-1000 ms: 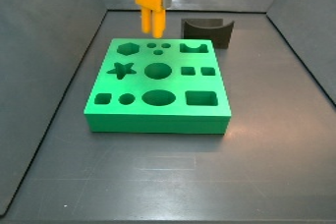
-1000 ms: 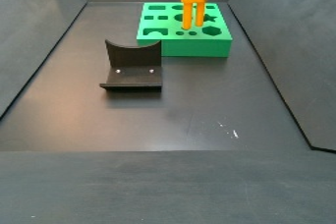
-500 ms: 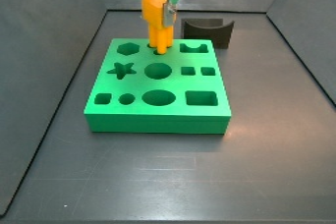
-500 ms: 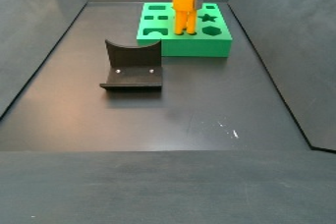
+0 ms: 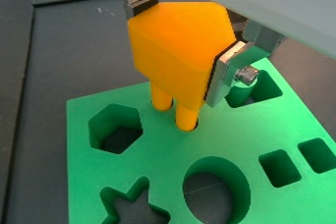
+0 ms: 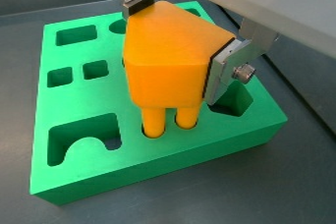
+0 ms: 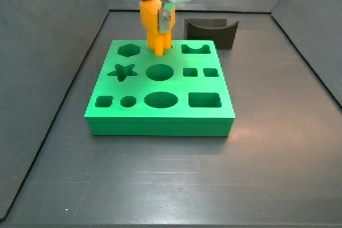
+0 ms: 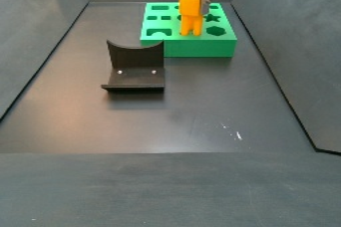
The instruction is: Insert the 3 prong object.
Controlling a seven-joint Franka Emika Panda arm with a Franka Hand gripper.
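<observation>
The claw (image 5: 187, 43) is hanging over the far end of the green block (image 7: 160, 87) and is clenched on the 3 prong object (image 7: 156, 27), its silver plates pressing flat against two opposite sides of the orange body; one of its fingers (image 6: 234, 63) is showing clearly in both wrist views. The orange piece is standing upright with its prongs pointing down. In both wrist views the prong tips are going into small holes in the block's top face, though how deep they are sitting cannot be told. In a side view (image 8: 192, 10) the piece is rising from the block's top near one long edge.

Around the prongs the block is carrying other cut-outs: a hexagon (image 5: 113, 131) just beside them, a large round hole (image 5: 217, 183), a star (image 7: 123, 72) and square pockets (image 6: 77, 71) toward the other edges. The bare green rim next to the prongs is narrow.

The block is lying on the dark table (image 8: 186, 121), close to the far wall. A dark grey curved block (image 7: 213, 32) is standing near the green block's far corner in one side view, apart from it. In the other side view it (image 8: 134, 67) is sitting well apart toward the middle of the table. Wide bare table is lying in front of the green block, bounded by the raised side walls (image 7: 54, 62).
</observation>
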